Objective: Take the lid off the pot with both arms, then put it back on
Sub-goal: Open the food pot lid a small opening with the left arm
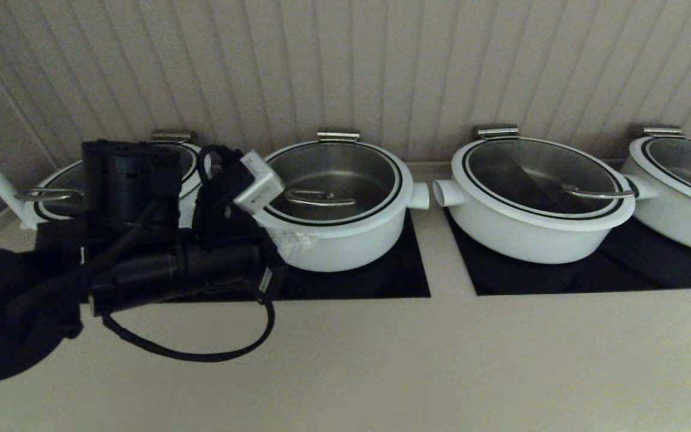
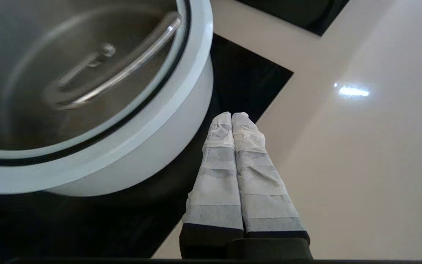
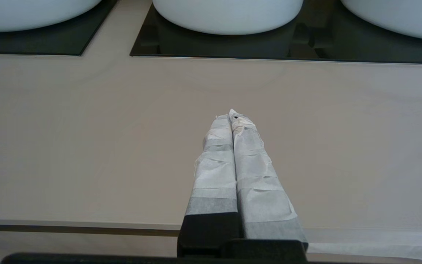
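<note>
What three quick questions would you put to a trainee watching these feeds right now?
1. True or false: the lid sits on the pot.
2. Pick one. The left gripper, beside the pot's wall, is: A open; B shut on the lid's handle; C shut, holding nothing.
3. Fill in the blank: the right gripper, shut, hangs over the bare ____ in front of the pots.
Key: 1 true; 2 C; 3 counter.
</note>
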`<state>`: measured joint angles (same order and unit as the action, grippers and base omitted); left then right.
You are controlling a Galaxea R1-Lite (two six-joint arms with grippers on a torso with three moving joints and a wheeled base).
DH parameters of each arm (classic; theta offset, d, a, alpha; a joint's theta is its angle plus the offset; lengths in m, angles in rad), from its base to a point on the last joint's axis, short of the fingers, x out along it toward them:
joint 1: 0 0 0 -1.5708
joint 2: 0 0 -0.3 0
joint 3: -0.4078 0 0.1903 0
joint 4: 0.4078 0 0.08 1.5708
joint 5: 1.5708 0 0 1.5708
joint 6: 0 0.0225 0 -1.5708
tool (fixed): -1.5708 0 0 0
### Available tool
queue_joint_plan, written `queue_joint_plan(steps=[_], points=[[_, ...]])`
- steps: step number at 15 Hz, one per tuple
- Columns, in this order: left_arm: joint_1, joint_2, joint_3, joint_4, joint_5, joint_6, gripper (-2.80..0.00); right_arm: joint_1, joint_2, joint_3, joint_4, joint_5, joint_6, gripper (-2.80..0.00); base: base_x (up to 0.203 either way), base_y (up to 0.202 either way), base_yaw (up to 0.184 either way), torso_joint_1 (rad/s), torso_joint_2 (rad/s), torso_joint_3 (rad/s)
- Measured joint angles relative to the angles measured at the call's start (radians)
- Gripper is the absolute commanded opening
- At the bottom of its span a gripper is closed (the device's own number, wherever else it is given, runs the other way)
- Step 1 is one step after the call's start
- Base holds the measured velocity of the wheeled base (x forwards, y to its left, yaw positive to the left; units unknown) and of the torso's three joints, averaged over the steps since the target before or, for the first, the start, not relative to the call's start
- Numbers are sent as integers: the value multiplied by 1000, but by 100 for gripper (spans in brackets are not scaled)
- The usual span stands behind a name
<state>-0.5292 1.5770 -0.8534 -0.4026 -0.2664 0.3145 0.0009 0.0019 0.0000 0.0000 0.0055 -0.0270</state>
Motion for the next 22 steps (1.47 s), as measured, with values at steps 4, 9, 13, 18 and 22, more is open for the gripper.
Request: queue_joint_plan(steps=[4, 9, 13, 18, 22], points=[[-10, 54, -17, -12, 13, -3, -280, 0, 0, 0, 0, 0, 0, -280, 0, 0, 0, 0, 0, 0], [-11, 91, -54, -19, 64, -28, -280, 0, 0, 0, 0, 0, 0, -280, 0, 0, 0, 0, 0, 0], [-9, 135, -98, -74, 118, -31, -280, 0, 0, 0, 0, 0, 0, -280, 0, 0, 0, 0, 0, 0], [-10, 171, -103, -97, 124, -31, -280, 0, 0, 0, 0, 0, 0, -280, 0, 0, 0, 0, 0, 0], [-9, 178, -107, -97, 145, -30, -280, 0, 0, 0, 0, 0, 0, -280, 0, 0, 0, 0, 0, 0]])
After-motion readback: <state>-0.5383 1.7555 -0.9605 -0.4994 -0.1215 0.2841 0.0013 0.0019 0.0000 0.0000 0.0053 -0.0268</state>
